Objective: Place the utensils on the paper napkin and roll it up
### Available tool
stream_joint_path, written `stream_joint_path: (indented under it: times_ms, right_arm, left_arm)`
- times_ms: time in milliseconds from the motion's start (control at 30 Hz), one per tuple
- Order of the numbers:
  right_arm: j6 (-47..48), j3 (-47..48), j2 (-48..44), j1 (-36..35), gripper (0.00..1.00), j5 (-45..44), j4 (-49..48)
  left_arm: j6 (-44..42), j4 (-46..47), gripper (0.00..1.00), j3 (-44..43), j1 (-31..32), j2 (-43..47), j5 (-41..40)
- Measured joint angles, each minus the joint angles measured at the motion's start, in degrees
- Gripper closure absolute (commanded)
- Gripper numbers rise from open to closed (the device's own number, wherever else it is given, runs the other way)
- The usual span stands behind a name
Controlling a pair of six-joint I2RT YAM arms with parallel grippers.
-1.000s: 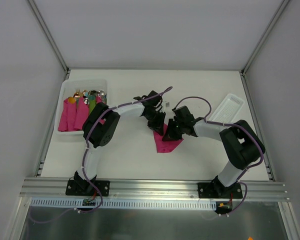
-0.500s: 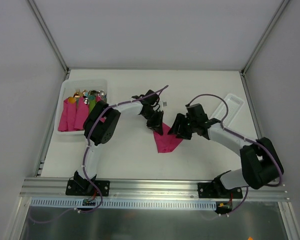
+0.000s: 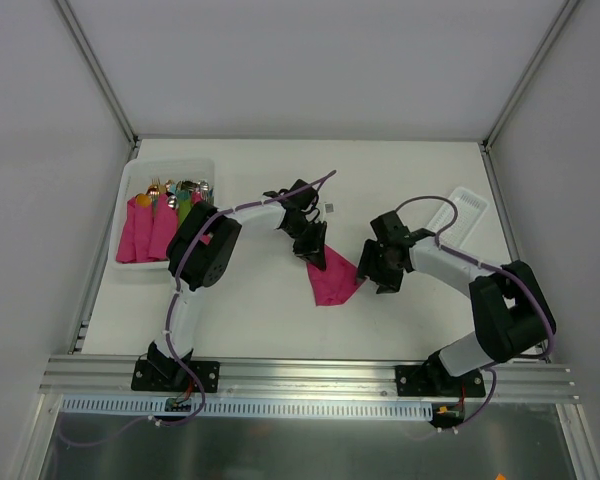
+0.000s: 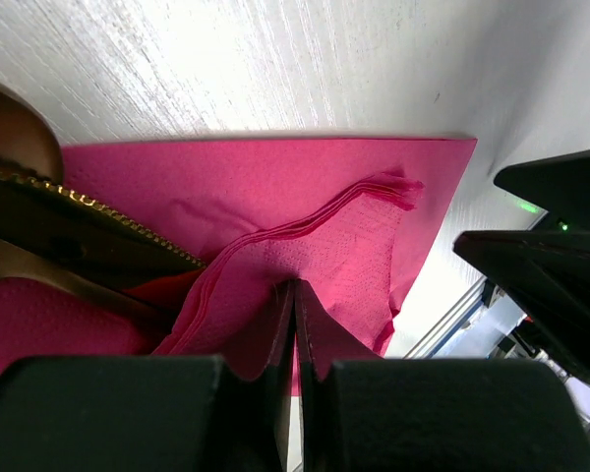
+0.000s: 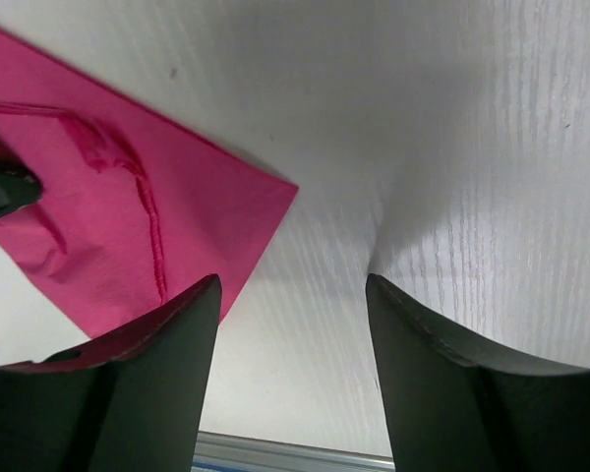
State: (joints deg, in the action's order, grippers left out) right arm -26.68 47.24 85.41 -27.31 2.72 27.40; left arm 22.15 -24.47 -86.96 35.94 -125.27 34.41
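Two claws flank the pink napkin [image 3: 332, 283], which lies folded into a rumpled wedge in the middle of the worktop [image 3: 250, 300]. The left claw [image 3: 317, 256] is clamped on the napkin's lifted layers at its far edge. Gold-coloured cutlery [image 4: 79, 216] rests on the napkin beside that pinch. The right claw [image 3: 374, 272] stands spread and empty just off the napkin's right corner.

Both arms [image 3: 248, 212] have white links, black joints [image 3: 202, 262] and looping purple cables [image 3: 420, 198].
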Motion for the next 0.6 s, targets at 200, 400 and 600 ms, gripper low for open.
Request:
stream_joint_path:
  times_ms: [200, 400, 600]
  right_arm:
    - [-1.68, 0.11, 2.03, -0.09, 0.34, 0.24, -0.66]
    - [-3.15, 1.75, 4.26, -0.09, 0.38, 2.01, -1.16]
    - [-5.14, 2.71, 6.64, -0.09, 0.44, 5.79, -4.57]
  left_arm:
    - [0.04, 0.0, 1.0, -0.02, 0.0, 0.0, -0.02]
    - [0.07, -0.02, 1.0, -0.02, 0.0, 0.0, -0.04]
    - [0.44, -0.28, 1.0, -0.28, 0.0, -0.2, -0.02]
